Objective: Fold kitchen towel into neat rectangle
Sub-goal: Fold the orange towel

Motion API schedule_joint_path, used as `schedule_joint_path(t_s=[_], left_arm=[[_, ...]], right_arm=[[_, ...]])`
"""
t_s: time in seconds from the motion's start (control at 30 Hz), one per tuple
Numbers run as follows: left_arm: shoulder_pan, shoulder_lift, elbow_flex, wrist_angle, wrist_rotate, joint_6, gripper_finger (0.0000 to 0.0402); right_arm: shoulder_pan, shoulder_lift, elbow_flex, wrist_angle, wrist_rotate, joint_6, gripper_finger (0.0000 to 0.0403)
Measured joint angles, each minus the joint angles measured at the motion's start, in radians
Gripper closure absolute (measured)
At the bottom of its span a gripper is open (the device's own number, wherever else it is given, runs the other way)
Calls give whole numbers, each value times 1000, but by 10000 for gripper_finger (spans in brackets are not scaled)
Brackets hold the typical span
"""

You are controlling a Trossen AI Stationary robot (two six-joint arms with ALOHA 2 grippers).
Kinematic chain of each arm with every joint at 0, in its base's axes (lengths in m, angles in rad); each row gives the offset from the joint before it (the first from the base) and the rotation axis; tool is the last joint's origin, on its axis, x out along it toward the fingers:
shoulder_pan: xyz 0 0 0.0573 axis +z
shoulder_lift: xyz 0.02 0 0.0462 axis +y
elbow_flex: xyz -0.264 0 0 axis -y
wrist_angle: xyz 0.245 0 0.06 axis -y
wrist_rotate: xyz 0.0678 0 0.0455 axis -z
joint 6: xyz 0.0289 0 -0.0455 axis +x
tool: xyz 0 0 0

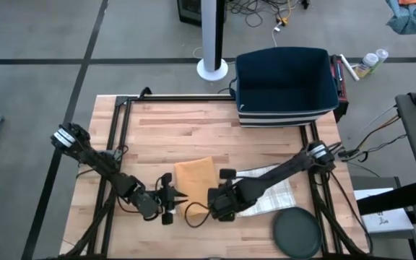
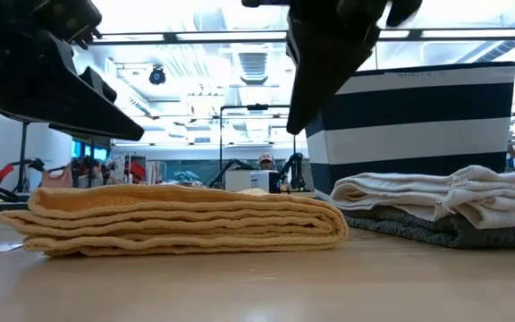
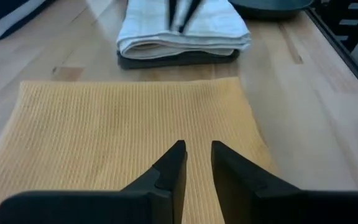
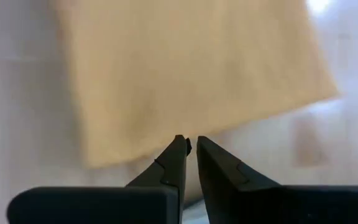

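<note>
The yellow kitchen towel (image 1: 195, 175) lies folded in several layers, flat on the wooden table (image 1: 165, 130), near its middle. In the low view the towel (image 2: 181, 219) is a low stack with its fold on the right. My left gripper (image 1: 181, 196) hovers over the towel's near part (image 3: 129, 124), its fingers (image 3: 198, 149) a narrow gap apart with nothing between them. My right gripper (image 1: 214, 202) hangs above the table just short of a towel edge (image 4: 185, 81). Its fingers (image 4: 190, 144) are shut and hold nothing.
A folded white towel on a grey one (image 1: 269, 191) lies right of the yellow towel. A dark round disc (image 1: 297, 232) sits at the near right. A blue-and-white striped basket (image 1: 287, 85) stands at the far right edge. Bare wood spreads to the far left.
</note>
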Motion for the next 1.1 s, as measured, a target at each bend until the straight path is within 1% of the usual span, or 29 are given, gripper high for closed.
schedule_joint_path(t_s=[0.1, 0.2, 0.27, 0.37, 0.47, 0.6, 0.77, 0.93, 1.0, 1.1], left_arm=[[0, 25, 0, -2, 13, -32, 333], [0, 58, 0, 2, 59, -58, 337], [0, 85, 0, 1, 108, -71, 343], [0, 123, -1, -1, 176, -90, 351], [-2, 152, -1, 4, 192, -118, 359], [-2, 165, -1, 6, 181, -121, 363], [0, 132, -2, -2, 160, -72, 363], [5, 73, -2, -13, 145, -19, 363], [7, 48, -2, -25, 138, 0, 363], [14, 23, -2, -64, 124, 13, 363]], right_arm=[[-39, -29, -30, 13, -6, 0, 363], [-83, -28, -82, 76, -9, -39, 362], [-112, -25, -139, 162, -44, -78, 365], [-147, -19, -233, 355, -119, -118, 370], [-175, -6, -313, 452, -142, -128, 375], [-197, -7, -337, 459, -143, -120, 379], [-199, -38, -289, 427, -153, -201, 378], [-252, -61, -277, 414, -52, -276, 378], [-288, -57, -282, 418, -49, -298, 378], [-334, -41, -296, 469, -52, -314, 381]])
